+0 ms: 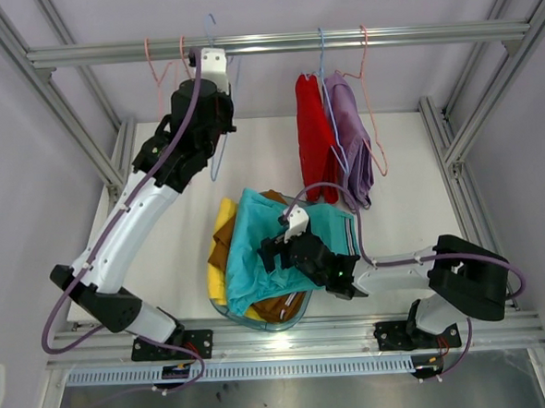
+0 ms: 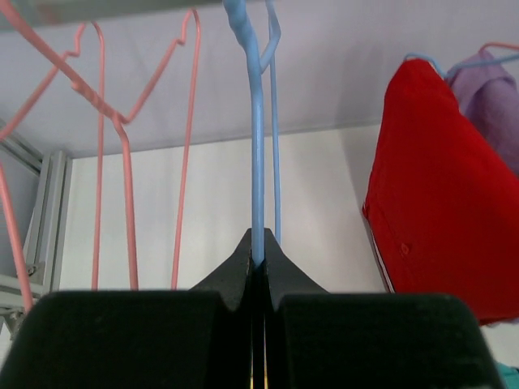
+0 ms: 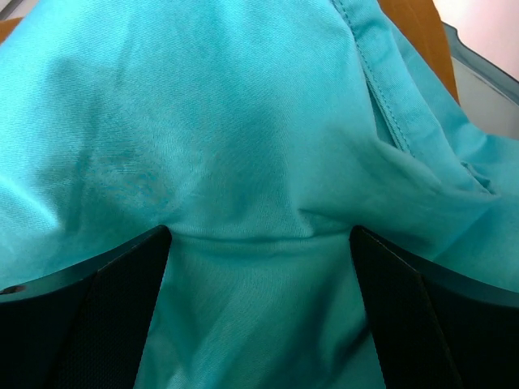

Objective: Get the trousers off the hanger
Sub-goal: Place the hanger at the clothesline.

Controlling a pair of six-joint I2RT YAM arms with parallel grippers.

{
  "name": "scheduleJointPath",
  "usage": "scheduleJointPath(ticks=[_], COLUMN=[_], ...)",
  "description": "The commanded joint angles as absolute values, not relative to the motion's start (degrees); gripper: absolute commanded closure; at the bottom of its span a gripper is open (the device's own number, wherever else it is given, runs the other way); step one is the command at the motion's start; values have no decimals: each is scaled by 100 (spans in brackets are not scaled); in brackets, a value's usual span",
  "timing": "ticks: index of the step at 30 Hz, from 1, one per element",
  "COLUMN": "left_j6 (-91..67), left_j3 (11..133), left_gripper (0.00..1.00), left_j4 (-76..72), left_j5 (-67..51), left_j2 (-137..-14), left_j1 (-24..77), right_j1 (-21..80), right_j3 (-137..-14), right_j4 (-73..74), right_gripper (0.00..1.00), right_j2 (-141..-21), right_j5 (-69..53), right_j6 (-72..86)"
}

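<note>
Red trousers (image 1: 316, 137) and lilac trousers (image 1: 352, 139) hang on hangers from the top rail (image 1: 383, 36). Teal trousers (image 1: 266, 251) lie over brown trousers (image 1: 281, 307) and yellow trousers (image 1: 220, 227) in a clear bin. My left gripper (image 1: 210, 64) is shut on an empty blue wire hanger (image 2: 258, 162) up by the rail. My right gripper (image 1: 273, 250) is open, its fingers (image 3: 89, 300) wide apart and pressed down on the teal trousers (image 3: 243, 146). The red trousers also show in the left wrist view (image 2: 442, 203).
Empty pink wire hangers (image 2: 122, 138) hang left of the blue one. The clear bin (image 1: 261, 321) sits at the table's near edge between the arm bases. Aluminium frame posts (image 1: 454, 147) stand at both sides.
</note>
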State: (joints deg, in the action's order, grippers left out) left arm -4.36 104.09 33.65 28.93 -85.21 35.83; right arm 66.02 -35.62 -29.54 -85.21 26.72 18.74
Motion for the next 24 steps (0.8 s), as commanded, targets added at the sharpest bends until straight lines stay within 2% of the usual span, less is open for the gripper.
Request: scheduleJointPath(ticks=[1, 10, 24], left_j6=[-307, -439, -782], left_j3=[11021, 11382, 10013], left_gripper=[99, 99, 99], left_j4=[3304, 3542, 3341], left_j5=[2945, 2532, 2321], left_j2=[-8779, -9430, -9115], left_j1=[3384, 3076, 3050], right_j1=[6434, 6319, 6249], right_j3=[-3428, -3410, -3515], right_j4=[-2830, -2830, -2839], right_gripper=[3, 3, 3], right_j2=[-8833, -8894, -9097], right_j5=[2532, 2373, 2127], right_j6=[2013, 1951, 1969])
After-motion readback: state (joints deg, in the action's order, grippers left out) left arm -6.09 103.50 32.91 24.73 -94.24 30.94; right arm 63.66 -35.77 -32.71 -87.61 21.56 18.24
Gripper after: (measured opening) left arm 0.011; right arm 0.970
